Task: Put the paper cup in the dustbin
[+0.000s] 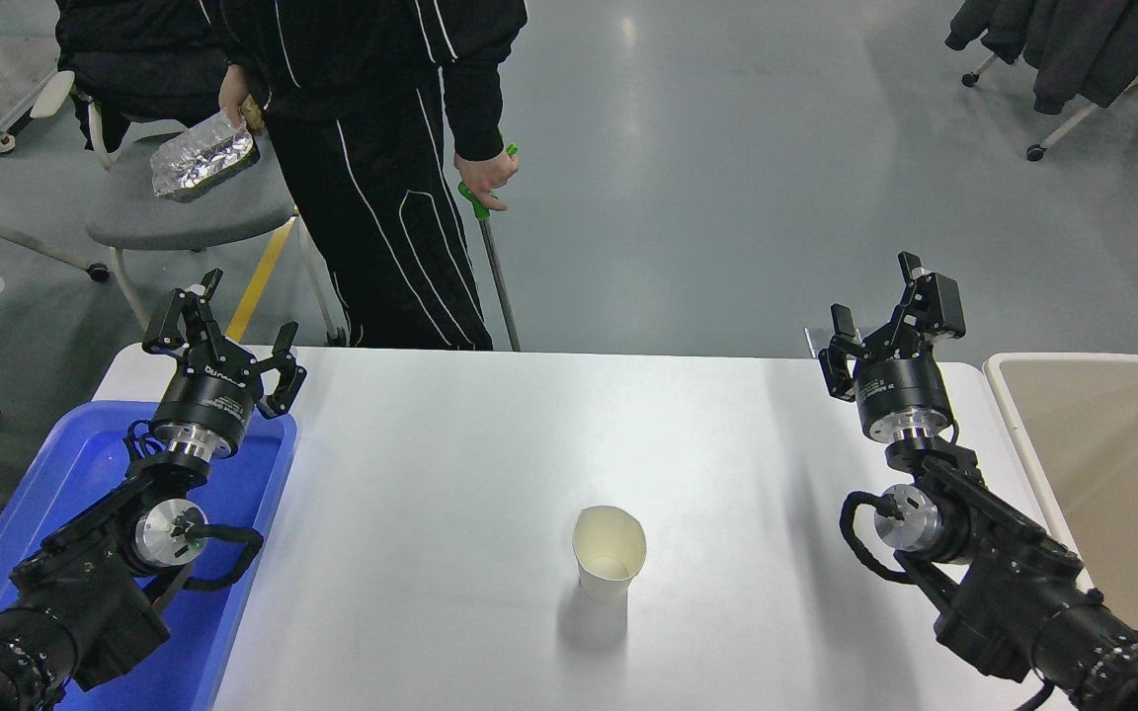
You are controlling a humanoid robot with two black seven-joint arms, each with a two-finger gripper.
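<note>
The paper cup [609, 553] stands upright near the front middle of the white table [490, 454], white with a cream inside and a slightly squashed rim. The beige dustbin [1112, 464] with a white rim stands off the table's right edge. My right gripper [887, 314] is open and empty, raised over the table's far right corner, well behind and to the right of the cup. My left gripper [225, 321] is open and empty, parked over the far end of the blue tray at the left.
A blue shallow tray [85, 474] lies under my left arm. A person in black stands at the table's far side, holding a foil packet [202, 156] and a green-handled stick [490, 247]. Chairs stand on the floor behind.
</note>
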